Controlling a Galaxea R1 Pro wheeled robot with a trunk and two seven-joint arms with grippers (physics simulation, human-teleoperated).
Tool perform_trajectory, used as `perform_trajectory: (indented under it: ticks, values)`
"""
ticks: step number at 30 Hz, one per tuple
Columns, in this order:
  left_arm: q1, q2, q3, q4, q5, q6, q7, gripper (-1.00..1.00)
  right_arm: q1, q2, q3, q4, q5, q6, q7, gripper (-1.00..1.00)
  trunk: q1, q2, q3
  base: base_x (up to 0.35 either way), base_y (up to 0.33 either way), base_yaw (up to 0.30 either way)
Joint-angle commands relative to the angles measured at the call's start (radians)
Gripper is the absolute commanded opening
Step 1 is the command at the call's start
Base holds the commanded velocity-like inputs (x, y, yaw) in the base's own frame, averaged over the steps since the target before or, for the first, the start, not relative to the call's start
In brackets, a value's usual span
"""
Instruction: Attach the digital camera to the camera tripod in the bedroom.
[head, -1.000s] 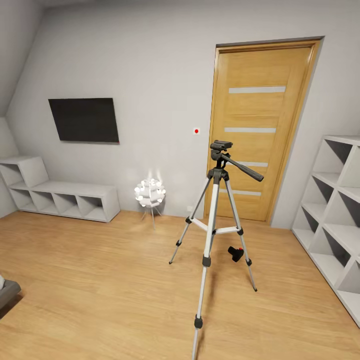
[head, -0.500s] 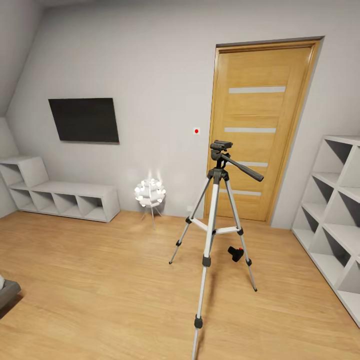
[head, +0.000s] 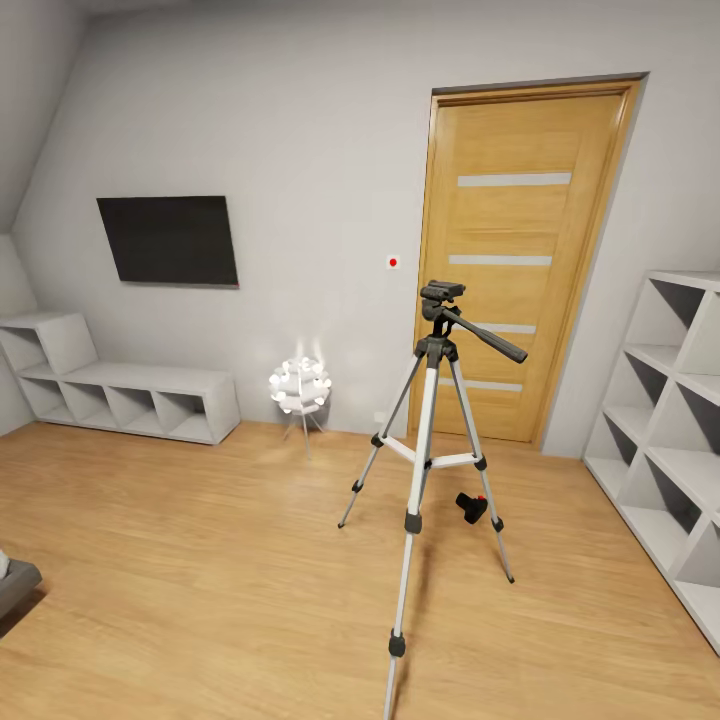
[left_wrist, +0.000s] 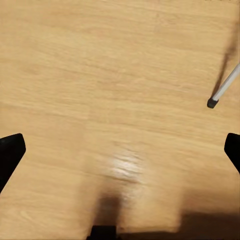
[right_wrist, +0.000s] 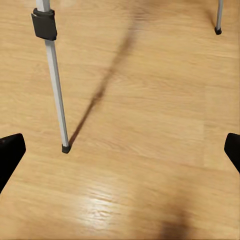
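**A:** Nearest first: the left pincer (left_wrist: 120, 150) hangs over bare wood floor (left_wrist: 100, 75), its dark fingertips (left_wrist: 10, 150) out at either side of the wrist view, spread wide, nothing between them. One tripod foot shows beyond it.

**B:** Same on the other side. The right pincer (right_wrist: 120, 150) is wide apart too and empty, looking down on a silver leg and its black foot.

**A:** Now from the head: the camera tripod (head: 428, 440) stands mid-floor, legs splayed, nearest foot close to us, black head up top with the pan handle sticking out to the right.

**B:** And the digital camera (head: 471, 506)?

**A:** On the floor under the tripod, just beside the right-hand leg. Small, black, boxy, red button showing.

**B:** How will it handle, do you reckon?

**A:** Light and rigid, I'd say, with a smooth shell that may slip. Best pinched across the flat sides of the body, clear of button and lens. The tripod looks spindly; a knock to that leg could tip it.

**B:** Behind it all, the oak door (head: 520, 260) and the white cube shelves (head: 665, 420) along the right wall.
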Motion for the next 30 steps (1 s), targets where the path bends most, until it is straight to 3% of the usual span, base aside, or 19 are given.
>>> perform_trajectory:
  ticks: [1, 11, 24, 30]
  values:
    - [0.0, -0.001, 0.0, -0.001, 0.001, -0.002, 0.0, 1.0, 0.0, 0.0, -0.001, 0.001, 0.001, -0.004, 0.0, 1.0, 0.0, 0.0, -0.001, 0.0, 0.0, 0.0]
    - [0.0, -0.003, 0.0, 0.003, 0.004, -0.004, 0.001, 1.0, 0.0, 0.0, 0.0, 0.004, 0.001, -0.009, -0.001, 1.0, 0.0, 0.0, -0.001, 0.048, -0.088, 0.0]
    - [0.0, -0.005, 0.0, 0.004, 0.004, -0.005, 0.001, 1.0, 0.0, 0.0, -0.001, 0.004, 0.001, -0.009, -0.002, 1.0, 0.0, 0.0, -0.001, 0.195, -0.22, -0.002]
    - [0.0, -0.005, 0.0, 0.004, 0.004, -0.005, 0.001, 1.0, 0.0, 0.0, 0.0, 0.004, 0.001, -0.009, -0.002, 1.0, 0.0, 0.0, -0.001, 0.212, -0.233, -0.162]
